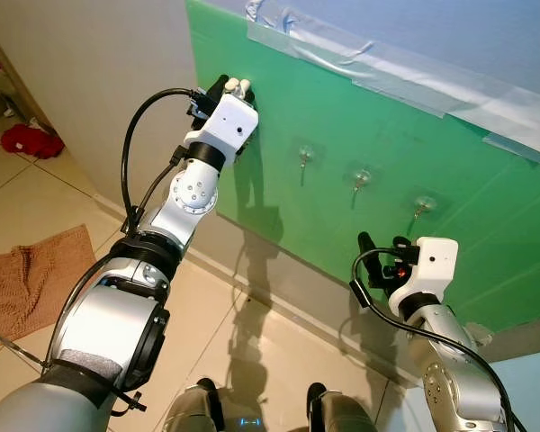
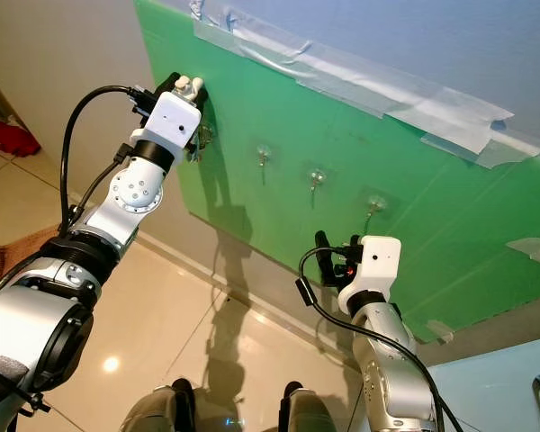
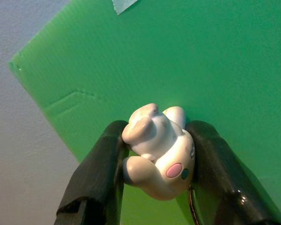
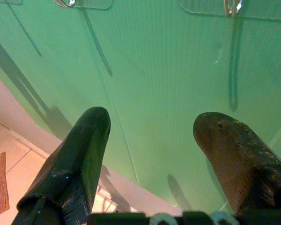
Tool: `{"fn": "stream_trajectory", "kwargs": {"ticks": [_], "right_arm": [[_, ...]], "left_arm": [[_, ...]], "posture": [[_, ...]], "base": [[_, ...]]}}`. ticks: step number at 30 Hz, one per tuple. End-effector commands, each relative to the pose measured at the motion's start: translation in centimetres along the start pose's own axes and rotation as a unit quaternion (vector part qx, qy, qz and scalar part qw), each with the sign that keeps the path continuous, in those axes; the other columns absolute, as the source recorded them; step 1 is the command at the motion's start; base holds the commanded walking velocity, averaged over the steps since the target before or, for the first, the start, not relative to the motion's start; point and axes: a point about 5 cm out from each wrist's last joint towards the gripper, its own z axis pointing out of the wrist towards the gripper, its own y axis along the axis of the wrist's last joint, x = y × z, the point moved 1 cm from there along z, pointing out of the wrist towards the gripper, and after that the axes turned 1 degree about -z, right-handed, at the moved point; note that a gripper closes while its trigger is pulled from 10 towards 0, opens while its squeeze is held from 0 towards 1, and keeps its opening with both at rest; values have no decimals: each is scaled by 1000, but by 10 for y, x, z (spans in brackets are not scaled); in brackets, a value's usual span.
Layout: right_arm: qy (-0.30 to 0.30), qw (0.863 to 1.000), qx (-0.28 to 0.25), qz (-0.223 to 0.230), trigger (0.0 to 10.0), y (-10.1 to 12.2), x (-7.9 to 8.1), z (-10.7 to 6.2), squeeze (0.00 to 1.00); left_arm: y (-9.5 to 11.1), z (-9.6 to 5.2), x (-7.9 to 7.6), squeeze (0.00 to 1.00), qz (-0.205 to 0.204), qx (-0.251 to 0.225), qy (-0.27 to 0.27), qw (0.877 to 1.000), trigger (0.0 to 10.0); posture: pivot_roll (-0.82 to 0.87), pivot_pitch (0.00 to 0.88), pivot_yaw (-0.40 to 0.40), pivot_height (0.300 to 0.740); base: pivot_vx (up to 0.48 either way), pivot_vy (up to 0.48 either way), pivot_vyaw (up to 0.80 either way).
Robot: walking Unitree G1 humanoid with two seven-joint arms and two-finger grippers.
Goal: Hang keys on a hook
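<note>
A green board [image 1: 387,162] is taped to the wall and carries clear suction hooks [image 1: 304,158] in a row. My left gripper [image 3: 154,154] is raised against the board's upper left part, left of the hooks, and is shut on a white figurine keychain [image 3: 157,150]. The same figurine [image 1: 241,88] pokes out above the left wrist in the head views; a thin dark ring shows beneath it by one finger. The keys themselves are partly hidden. Lower on the right, my right gripper [image 4: 150,140] is open and empty, pointing at the board just below two hooks [image 4: 232,7].
Strips of clear tape [image 1: 387,67] hold the board's top edge. A beige tiled floor [image 1: 252,360] lies below, with a brown mat [image 1: 27,279] and a red cloth [image 1: 31,139] at the left. My feet [image 1: 315,400] stand near the wall's base.
</note>
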Motion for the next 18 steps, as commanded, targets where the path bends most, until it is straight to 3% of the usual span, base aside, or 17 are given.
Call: {"fn": "stream_trajectory", "kwargs": {"ticks": [1,18], "right_arm": [[-3,1000,3,-5,10000,0,0,-3,0],[-4,1000,5,-3,10000,-3,1,-4,0]], "left_arm": [[5,0,-12,0,-4,-10,-25,1000,0],[10,2,-20,0,-13,-16,-35,999,0]], "posture": [[-261,182,-25,740],[-266,165,-14,740]], "base": [[0,0,0],[0,0,0]]}}
